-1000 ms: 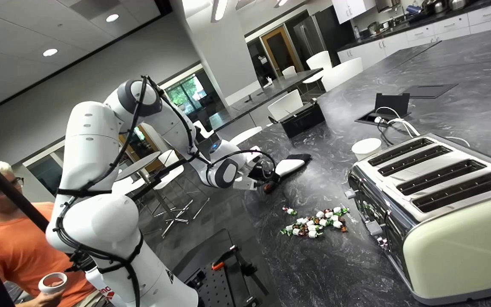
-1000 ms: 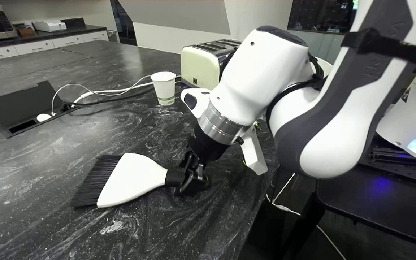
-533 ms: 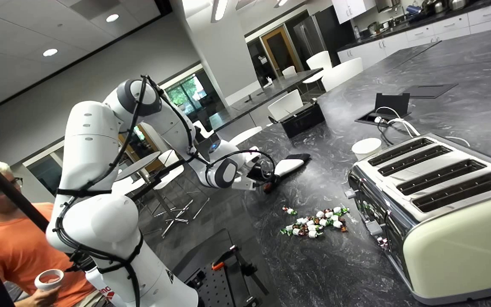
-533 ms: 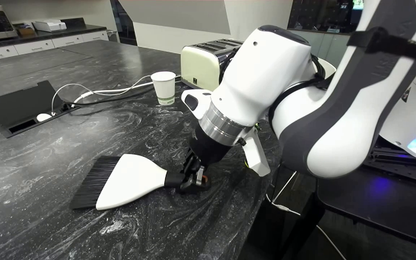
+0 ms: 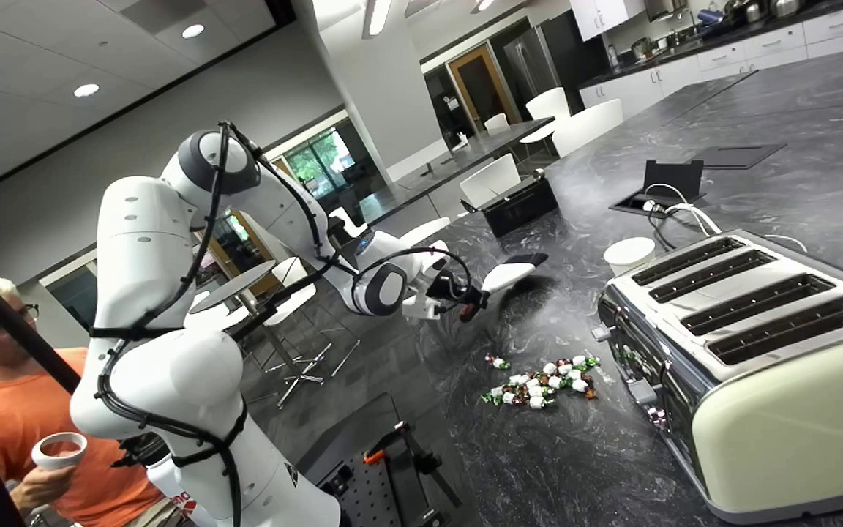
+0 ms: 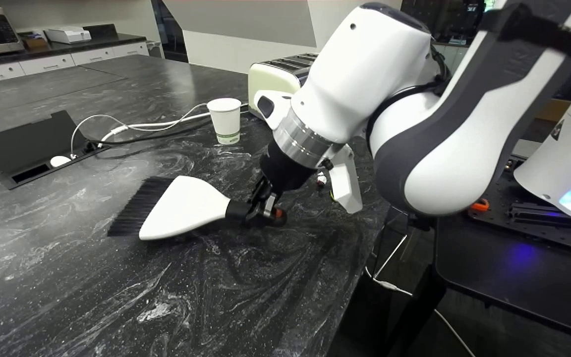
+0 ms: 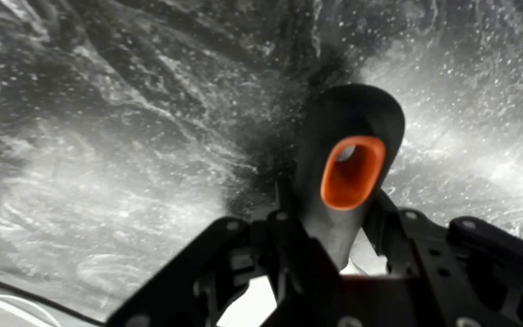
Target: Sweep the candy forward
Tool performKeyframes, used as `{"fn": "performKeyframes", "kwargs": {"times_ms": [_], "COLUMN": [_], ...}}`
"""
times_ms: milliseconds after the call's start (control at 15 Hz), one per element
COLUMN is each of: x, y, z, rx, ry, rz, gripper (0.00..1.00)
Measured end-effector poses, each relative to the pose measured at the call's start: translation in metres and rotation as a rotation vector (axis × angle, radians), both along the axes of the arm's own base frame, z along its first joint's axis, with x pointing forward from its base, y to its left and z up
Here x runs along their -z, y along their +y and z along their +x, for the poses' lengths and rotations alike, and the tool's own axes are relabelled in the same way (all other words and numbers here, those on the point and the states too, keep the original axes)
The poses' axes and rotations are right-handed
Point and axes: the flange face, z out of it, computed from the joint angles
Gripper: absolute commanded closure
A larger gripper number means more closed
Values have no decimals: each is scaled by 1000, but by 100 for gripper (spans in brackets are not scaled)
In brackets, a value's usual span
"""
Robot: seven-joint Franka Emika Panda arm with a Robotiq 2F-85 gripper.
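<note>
White chairs (image 5: 588, 126) and kitchen cabinets (image 5: 659, 86) stand at the back of the room, and before me spreads a black surface (image 6: 67, 307) veined with grey. A cream four-slot toaster (image 5: 743, 373) sits on it, an upright paper cup (image 6: 226, 121) just beside. Behind the robot arm (image 5: 173, 373), an orange-shirted man (image 5: 15, 402) holds a white ring-shaped controller (image 5: 41, 455). The robot's hand (image 7: 332, 213) is clamped on the black handle (image 7: 352, 111) of a white-headed brush (image 6: 186, 208), its fingers (image 7: 386, 222) tight against both sides; an orange-lined hole (image 7: 357, 175) shows at the handle's end. I can't tell whether the black bristles (image 6: 139, 206) touch the surface. Loose wrapped candy (image 5: 542, 382), white with green and reddish brown, lies near the toaster, apart from the brush, a couple of pieces (image 5: 497, 361) off to one side.
</note>
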Motion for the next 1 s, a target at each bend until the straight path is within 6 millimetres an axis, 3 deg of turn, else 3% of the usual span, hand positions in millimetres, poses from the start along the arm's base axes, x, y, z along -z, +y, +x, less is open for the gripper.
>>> {"fn": "performKeyframes", "kwargs": {"times_ms": [600, 1000], "x": [-72, -116], "y": [-68, -97], "z": [2, -4], "rx": [189, 326], "ry": [137, 253], "rz": [-87, -159], "gripper": [86, 86]}}
